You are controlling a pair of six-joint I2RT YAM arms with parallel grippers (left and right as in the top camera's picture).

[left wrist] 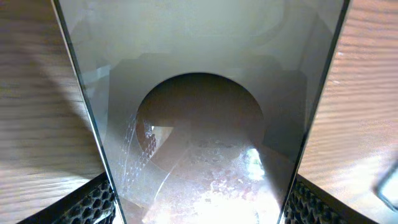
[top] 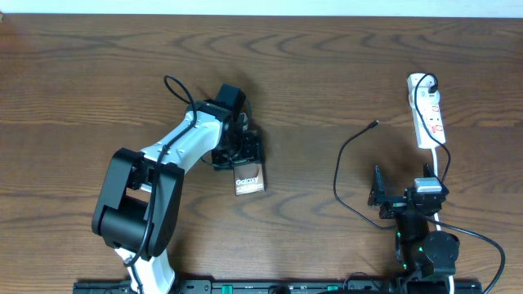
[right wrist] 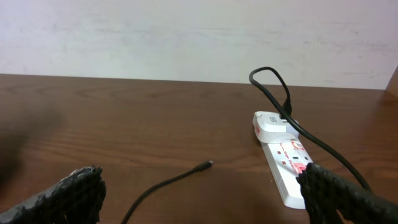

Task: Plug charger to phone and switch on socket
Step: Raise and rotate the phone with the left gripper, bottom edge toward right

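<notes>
The phone [top: 250,179] lies near the table's middle, "Galaxy" lettering up. My left gripper [top: 240,157] is shut on its far end. In the left wrist view its shiny face [left wrist: 199,93] fills the frame between my fingers [left wrist: 202,208]. The white socket strip [top: 428,113] lies at the far right, with the charger's black plug [top: 426,82] in its far end. The thin black charger cable [top: 338,167] curves left of it, and its loose connector [top: 375,123] lies on the wood. My right gripper [top: 400,196] is open and empty, short of the connector [right wrist: 208,163] and the strip [right wrist: 281,155].
The strip's white cord [top: 444,159] runs back toward the right arm's base. A pale wall [right wrist: 186,37] stands beyond the table's far edge. Bare brown wood lies between the phone and the connector.
</notes>
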